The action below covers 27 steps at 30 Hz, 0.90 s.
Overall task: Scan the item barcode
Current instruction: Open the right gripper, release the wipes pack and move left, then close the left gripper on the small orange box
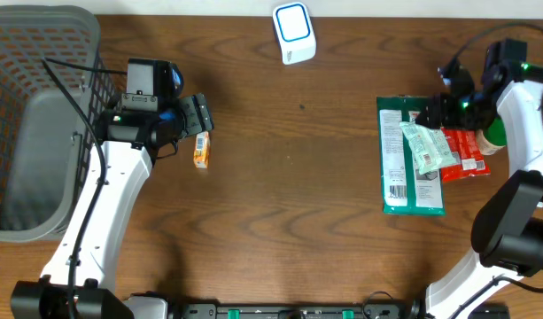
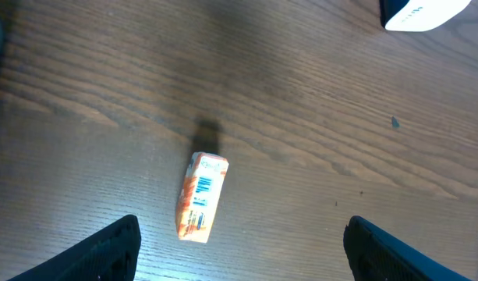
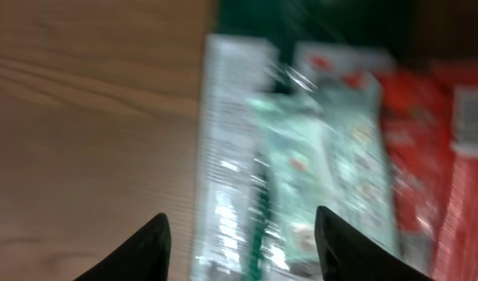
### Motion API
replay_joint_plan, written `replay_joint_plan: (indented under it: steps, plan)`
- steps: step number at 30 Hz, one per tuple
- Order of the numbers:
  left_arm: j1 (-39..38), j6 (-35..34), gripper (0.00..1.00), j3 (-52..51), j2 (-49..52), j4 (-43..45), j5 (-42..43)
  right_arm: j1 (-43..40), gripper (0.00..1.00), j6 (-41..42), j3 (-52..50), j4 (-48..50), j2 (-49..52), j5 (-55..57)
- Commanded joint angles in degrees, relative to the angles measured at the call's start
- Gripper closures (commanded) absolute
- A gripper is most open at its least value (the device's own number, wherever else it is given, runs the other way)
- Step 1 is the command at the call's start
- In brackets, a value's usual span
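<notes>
Basket: you have a grey mesh basket (image 1: 76, 53) at the far left edge of the wood-grain desk (image 1: 298, 204), and the left arm passes just beside it.
Left fingers: the left fingers (image 1: 198, 115) are spread wide and hold nothing. They sit above the desk, right of the basket.
Orange box: the small orange box (image 2: 201, 195) lies flat on the desk, just in front of the left fingers and touching neither of them. In your left wrist view its barcode faces up, and it lies nearer one finger than the other.
Scanner: the white scanner with a blue-ringed face (image 1: 294, 33) stands at the far edge of the desk, near the middle. It is well apart from the orange box and from both arms.
Green packet: a long green packet (image 1: 404, 182) lies flat on the right side of the desk. A barcode shows near its lower end in the overhead view.
Pale packet: a clear, pale green packet (image 1: 428, 146) lies on top of the green packet, tilted and overlapping its right edge.
Red packet: a red packet (image 1: 468, 155) lies just right of the pale one, partly under it.
Right fingers: the right fingers (image 1: 433, 112) hang over the top end of the packet pile. Your right wrist view is blurred, but it shows them parted with a clear gap and nothing gripped. The pale packet lies below that gap.
</notes>
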Motion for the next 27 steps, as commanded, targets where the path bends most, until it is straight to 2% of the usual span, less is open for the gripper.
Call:
replay_joint_plan:
  steps: [1,5,11,17,19,20,22,27]
  plan:
    - [0.0,-0.1,0.16,0.0,-0.4,-0.1,-0.7,2.9,0.4,1.7,2.1,-1.7,-0.6,-13.8]
    - [0.0,-0.1,0.16,0.0,-0.4,-0.1,-0.7,7.0,0.38,4.3,0.5,-1.9,-0.5,-14.1]
    - [0.0,-0.1,0.16,0.0,-0.4,0.0,-0.7,14.3,0.29,4.9,-2.2,0.4,-0.5,-14.0]
    - [0.0,-0.1,0.16,0.0,-0.4,1.8,-0.7,21.8,0.24,17.7,-7.9,9.5,-0.5,-10.4]
    - [0.0,-0.1,0.16,0.0,-0.4,0.7,-0.7,24.2,0.22,19.6,-10.4,13.1,-0.5,-9.8]
    - [0.0,-0.1,0.17,0.0,-0.4,-0.3,-0.7,25.4,0.19,20.1,-11.6,14.7,-0.5,-9.2]
    - [0.0,-0.1,0.27,0.0,0.0,-2.7,-0.7,27.3,0.16,20.1,-13.6,17.2,-0.5,-7.8]
    - [0.0,0.5,0.29,-0.8,3.6,-3.8,-0.7,30.2,0.13,20.1,-16.1,20.0,-0.5,-2.5]
